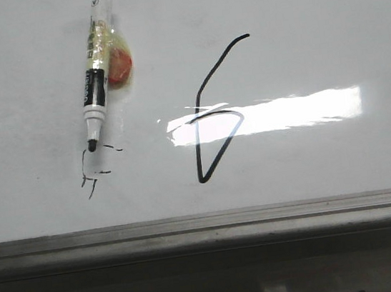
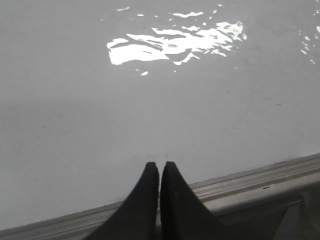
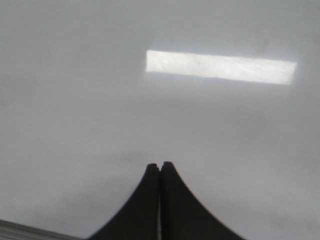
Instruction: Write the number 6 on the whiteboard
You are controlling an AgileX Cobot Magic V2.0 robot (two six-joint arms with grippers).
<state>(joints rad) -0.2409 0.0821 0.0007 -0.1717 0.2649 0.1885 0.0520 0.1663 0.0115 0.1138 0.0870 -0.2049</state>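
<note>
A marker (image 1: pixel 98 65) lay uncapped on the whiteboard (image 1: pixel 323 21) at far left, tip toward the near edge, touching a faint scribble (image 1: pixel 94 170). Right of it, near the middle, stood the 6 (image 1: pixel 213 118), its loop crossing the glare (image 1: pixel 285 112). The left gripper (image 2: pixel 159 166) hovered over the board's near rim (image 2: pixel 240 182), jaws closed on nothing. The right gripper (image 3: pixel 160 166) was likewise pressed together, empty, above bare board.

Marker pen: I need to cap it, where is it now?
Front view: the marker pen lies on the whiteboard's left side, tip beside the small scribble, left of the number 6.
</note>
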